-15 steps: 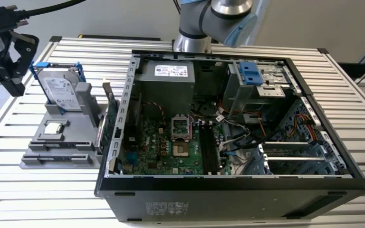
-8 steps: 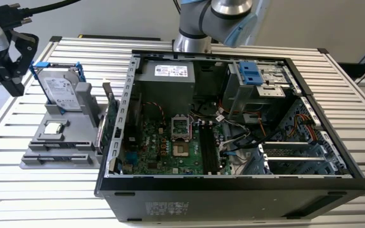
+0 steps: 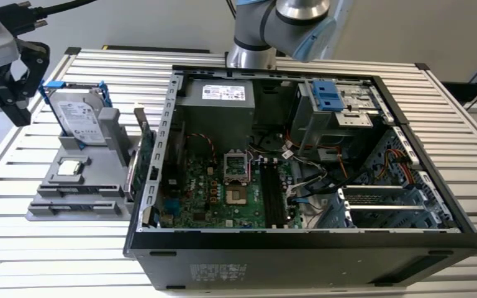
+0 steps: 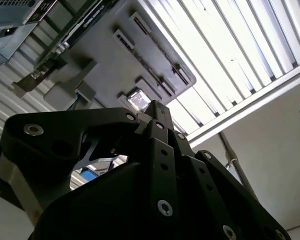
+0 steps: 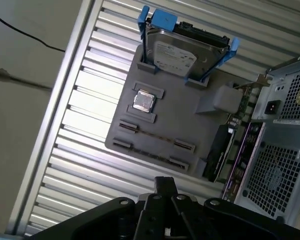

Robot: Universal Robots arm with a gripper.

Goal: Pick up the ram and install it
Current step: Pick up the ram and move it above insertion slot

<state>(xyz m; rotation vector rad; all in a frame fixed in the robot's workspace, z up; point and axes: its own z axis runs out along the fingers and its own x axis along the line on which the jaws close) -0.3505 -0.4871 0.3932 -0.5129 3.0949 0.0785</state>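
Gripper (image 3: 17,115) hung at the exterior view's upper left, its pincer closed on nothing. Ram (image 5: 152,136) sat on the tray (image 5: 182,120), near the chip (image 5: 143,101), apart from the gripper.

The ribbed tabletop (image 3: 48,254) is bright, smooth metal slats. The parts holder (image 3: 72,208) is matt grey plastic. The hard drive (image 3: 81,121) has a shiny metal face in a blue plastic frame (image 3: 54,84). The computer case (image 3: 305,251) is matt black.
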